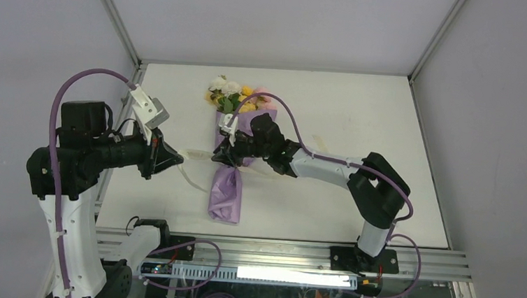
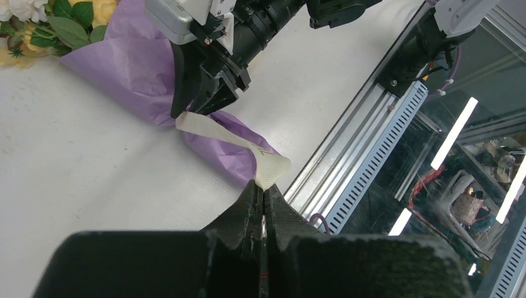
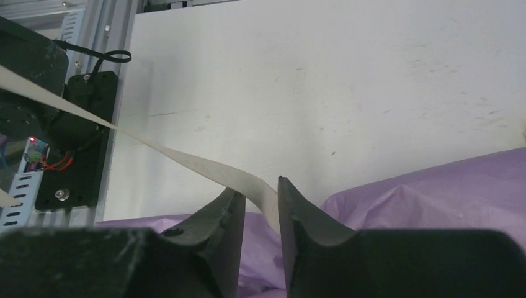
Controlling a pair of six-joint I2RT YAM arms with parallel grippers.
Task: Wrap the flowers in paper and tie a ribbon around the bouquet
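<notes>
Clearly the arms are working on the tying step. The left gripper [image 2: 263,194] is clenching the free end of the cream ribbon [image 2: 218,131] and holding it taut above the table [image 1: 361,121]. The strip is running rightward to the bouquet [image 1: 229,171], which is lying mid-table with its flowers [image 1: 231,94] pointing away from the bases. The right gripper [image 3: 260,189] is hovering at the cone's waist, its jaws narrowly parted and the ribbon passing between them, not visibly pinched. Next, I judge, it is going to need a firm nip and a carry around the lilac paper [image 1: 225,201] without slackening.
</notes>
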